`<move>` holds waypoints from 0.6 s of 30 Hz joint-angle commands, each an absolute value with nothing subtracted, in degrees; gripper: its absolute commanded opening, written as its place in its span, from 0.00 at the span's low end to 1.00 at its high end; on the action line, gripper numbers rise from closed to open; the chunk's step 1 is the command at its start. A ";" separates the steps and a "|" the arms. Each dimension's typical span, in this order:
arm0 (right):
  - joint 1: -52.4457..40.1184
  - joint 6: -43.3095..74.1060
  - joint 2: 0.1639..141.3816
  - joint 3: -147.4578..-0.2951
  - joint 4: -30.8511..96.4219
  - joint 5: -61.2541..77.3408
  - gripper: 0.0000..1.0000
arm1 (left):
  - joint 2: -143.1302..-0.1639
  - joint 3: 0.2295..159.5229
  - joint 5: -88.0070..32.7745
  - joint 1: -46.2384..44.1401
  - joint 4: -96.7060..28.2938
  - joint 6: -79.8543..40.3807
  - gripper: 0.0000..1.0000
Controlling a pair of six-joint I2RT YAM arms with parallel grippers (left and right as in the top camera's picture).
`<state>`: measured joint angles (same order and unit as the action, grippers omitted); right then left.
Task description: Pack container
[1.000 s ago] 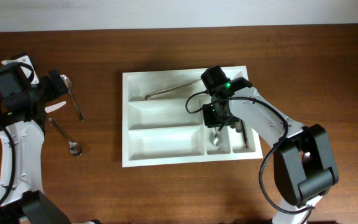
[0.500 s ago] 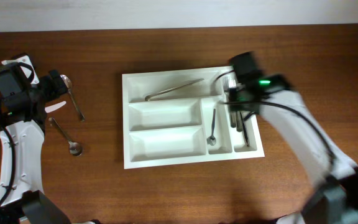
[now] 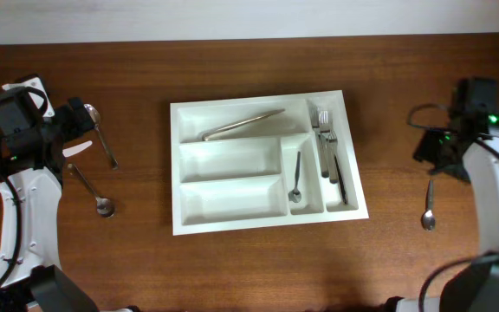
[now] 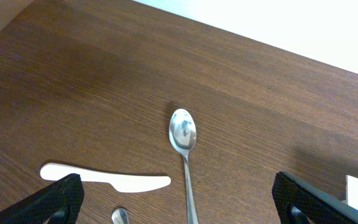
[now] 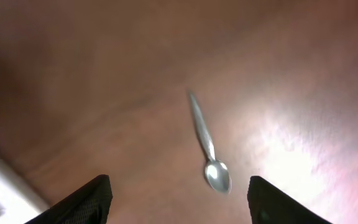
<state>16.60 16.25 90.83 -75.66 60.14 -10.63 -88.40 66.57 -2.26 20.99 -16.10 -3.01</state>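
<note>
The white cutlery tray (image 3: 189,217) lies at the table's middle. It holds tongs (image 3: 243,125) in the top compartment, a small spoon (image 3: 295,180) in one narrow slot and forks and knives (image 3: 329,156) in the other. My left gripper (image 3: 81,121) is open over a large spoon (image 3: 100,136), which also shows in the left wrist view (image 4: 184,140), beside a white plastic knife (image 4: 104,176) and a small spoon (image 3: 93,192). My right gripper (image 3: 436,156) is open and empty at the far right, above a small spoon (image 3: 429,208), also in the right wrist view (image 5: 210,155).
The dark wooden table (image 3: 232,269) ends at a white wall edge along the back (image 3: 232,17). The tray's two lower wide compartments hold nothing.
My right arm has swung from over the tray's narrow slots to the far right, leaving a small spoon in the slot. The left arm has not moved.
</note>
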 commanded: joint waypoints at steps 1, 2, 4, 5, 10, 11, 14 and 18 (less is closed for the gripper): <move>20.73 17.21 92.05 -72.66 60.47 -6.24 0.71 | -88.71 67.66 -1.89 21.32 -15.97 -2.96 0.99; 21.98 17.21 92.23 -71.77 60.45 -5.91 0.71 | -88.71 67.66 -1.89 21.32 -15.97 -2.96 0.99; 23.90 17.17 92.23 -70.43 60.45 -5.74 0.72 | -88.71 67.66 -1.89 21.32 -15.97 -2.96 0.99; 24.69 17.06 92.23 -69.89 60.47 -5.74 0.72 | -88.71 67.66 -1.89 21.32 -15.97 -2.96 0.99; 25.89 15.20 89.41 -64.95 57.28 -5.50 0.75 | -88.71 67.66 -1.89 21.32 -15.97 -2.96 0.99; 25.89 15.18 87.99 -63.18 55.37 -5.52 0.77 | -88.71 67.66 -1.89 21.32 -15.97 -2.96 0.99; 25.91 12.71 83.20 -57.41 49.25 -5.52 0.79 | -88.71 67.66 -1.89 21.32 -15.97 -2.96 0.99; 25.89 7.66 81.65 -52.47 42.94 -4.67 0.80 | -88.71 67.66 -1.89 21.32 -15.97 -2.96 0.99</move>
